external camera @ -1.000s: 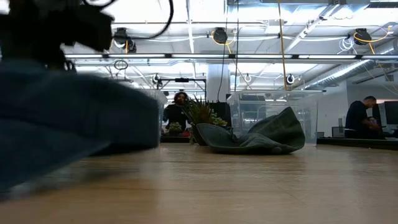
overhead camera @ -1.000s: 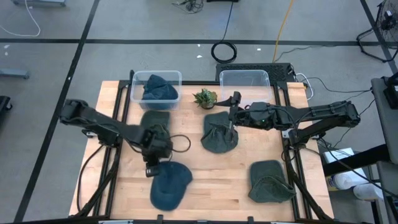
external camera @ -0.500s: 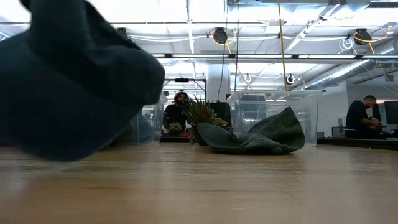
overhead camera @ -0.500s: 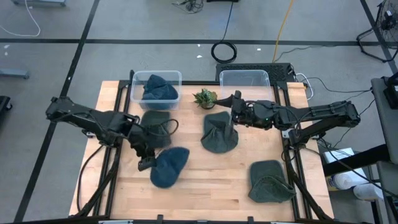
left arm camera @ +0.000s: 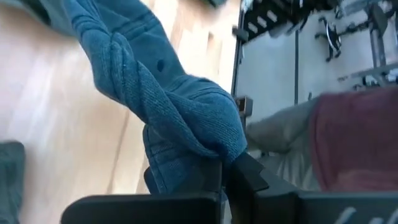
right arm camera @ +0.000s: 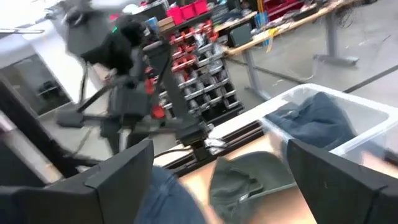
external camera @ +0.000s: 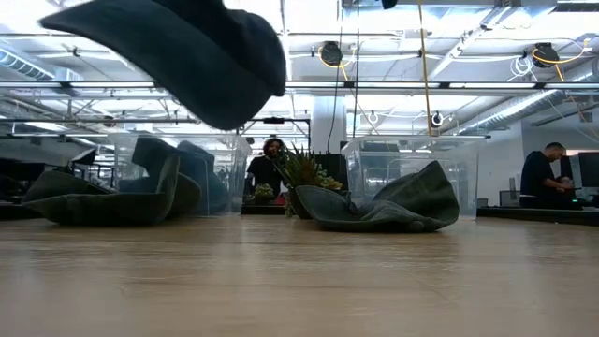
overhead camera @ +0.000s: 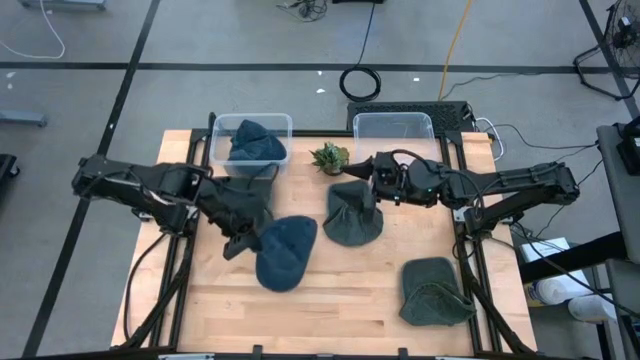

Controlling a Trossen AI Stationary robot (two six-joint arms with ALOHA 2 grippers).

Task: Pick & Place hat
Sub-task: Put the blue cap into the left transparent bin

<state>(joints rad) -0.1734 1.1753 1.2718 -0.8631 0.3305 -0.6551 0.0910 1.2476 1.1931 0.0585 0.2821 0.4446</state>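
Observation:
A blue denim hat hangs in the air over the table's middle left, held by my left gripper, which is shut on it. In the low view the hat is well clear of the wood. My right gripper is open and hovers just past the far end of a dark green hat, touching nothing. That hat lies crumpled on the table. In the right wrist view the open fingers frame another dark green hat, by the far-left bin. My left gripper pinches a bunched, twisted fold of the blue hat's fabric between its two fingers. The hat is lifted clear of the table and hangs from the fingers.
A clear bin at the far left holds another blue hat, and a second clear bin stands far right. A small potted plant sits between them. Dark green hats lie by the left bin and near right.
My left gripper has risen and swung toward the table's middle and far side, lifting the blue hat off the near-left wood until it hangs clear. My right gripper has stayed nearly in place, tipping up to level.

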